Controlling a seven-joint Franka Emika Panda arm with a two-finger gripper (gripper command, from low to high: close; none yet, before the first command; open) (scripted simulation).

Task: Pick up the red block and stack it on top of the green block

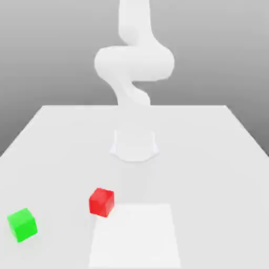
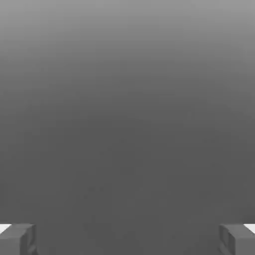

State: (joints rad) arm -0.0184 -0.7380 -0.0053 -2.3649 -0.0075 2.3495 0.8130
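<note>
The red block [image 1: 101, 202] rests on the white table [image 1: 210, 157], near the front and left of centre in the exterior view. The green block [image 1: 22, 224] sits further toward the exterior view's left and a bit nearer the front edge, a clear gap apart from the red one. In the hand view my gripper [image 2: 127, 239] is open: its two grey fingertips [image 2: 17, 239] stand wide apart with nothing between them, against plain grey background. Neither block appears in the hand view.
The white arm [image 1: 134, 63] rises from its round base [image 1: 134, 144] at the table's middle back. A pale rectangular patch [image 1: 135, 236] lies at the front centre, just to the right of the red block in the exterior view.
</note>
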